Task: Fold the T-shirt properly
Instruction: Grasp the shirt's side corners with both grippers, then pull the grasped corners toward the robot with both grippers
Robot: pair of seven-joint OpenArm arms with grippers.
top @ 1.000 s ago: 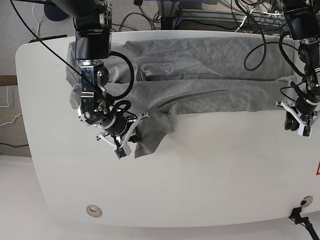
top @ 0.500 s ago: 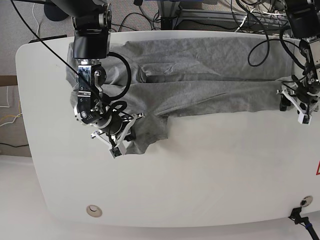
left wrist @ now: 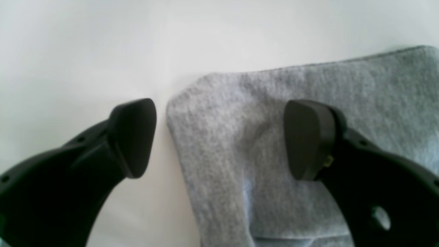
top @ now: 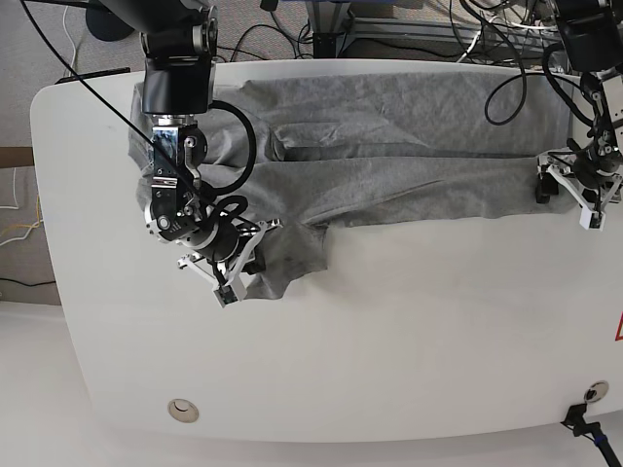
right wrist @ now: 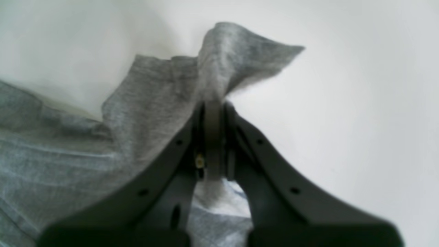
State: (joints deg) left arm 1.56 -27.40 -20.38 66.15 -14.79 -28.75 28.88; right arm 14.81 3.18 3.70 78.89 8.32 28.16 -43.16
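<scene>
Grey cloth covers the far half of the white counter (top: 389, 331): the T-shirt (top: 409, 146) lies spread wide across it, wrinkled, with a long fold line running side to side through its middle and its near edge roughly straight from the centre out to the base view's right. At the base view's left a flap of the cloth hangs nearer the camera than the rest of that edge.

The right claw (top: 229, 277) sits on that flap. In the right wrist view its dark fingers (right wrist: 164, 178) are pressed together with a pinch of grey fabric caught between them, and a peak of cloth stands up just beyond the tips, lifted off the counter.

The left claw (top: 582, 195) is at the far right end of the shirt's near edge. In the left wrist view its jaws stand wide apart and grip nothing: one fingertip (left wrist: 135, 135) is over bare counter just beside the cloth, the other over the grey fabric, and the rounded corner of the shirt lies flat between them.

Black cables (top: 506, 78) trail across the counter's far right corner.
</scene>
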